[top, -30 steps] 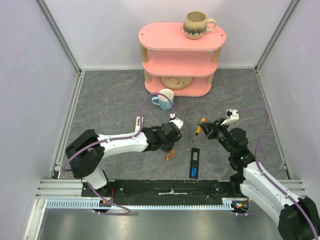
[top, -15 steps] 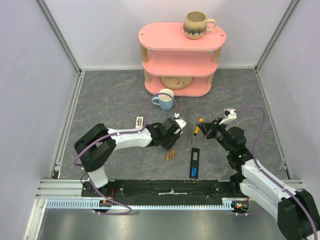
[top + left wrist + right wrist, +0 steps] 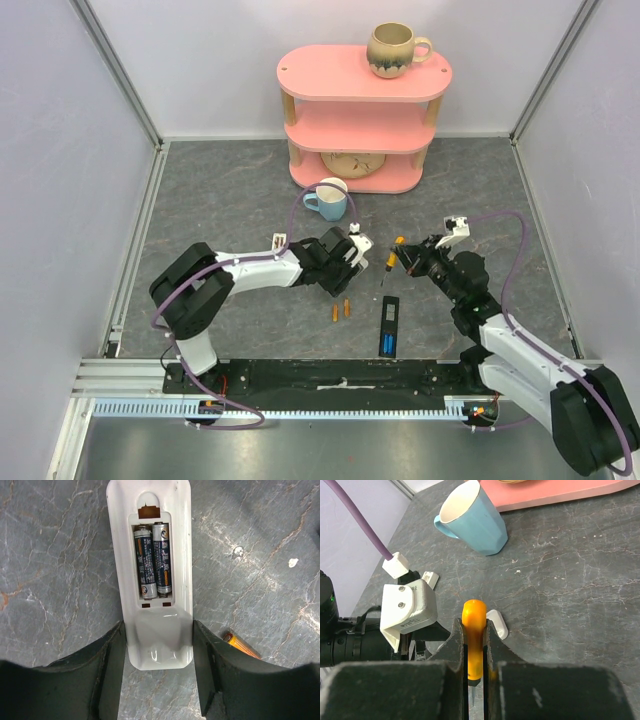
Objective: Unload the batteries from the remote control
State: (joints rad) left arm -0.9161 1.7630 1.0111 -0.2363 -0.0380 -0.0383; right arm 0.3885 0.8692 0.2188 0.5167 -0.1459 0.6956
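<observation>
A white remote (image 3: pixel 150 645) lies back up with its cover off. Two blue batteries (image 3: pixel 154 560) sit side by side in its open bay. My left gripper (image 3: pixel 158 640) is shut on the remote's near end, one finger against each side; it also shows in the top view (image 3: pixel 347 256). My right gripper (image 3: pixel 474 630) is shut on an orange-handled screwdriver (image 3: pixel 473 625), tip down, just right of the left gripper in the top view (image 3: pixel 396 256). Two orange batteries (image 3: pixel 340 310) lie loose on the floor; one shows in the left wrist view (image 3: pixel 241 645).
A black remote (image 3: pixel 388 325) lies near the front edge. A small white cover (image 3: pixel 278 243) lies behind the left arm. A blue mug (image 3: pixel 326 199) stands behind, in front of a pink shelf unit (image 3: pixel 365 110) with a beige mug (image 3: pixel 395 48) on top.
My left arm has swung its elbow right and its gripper has lowered slightly. My right gripper has crept slightly left with the screwdriver.
</observation>
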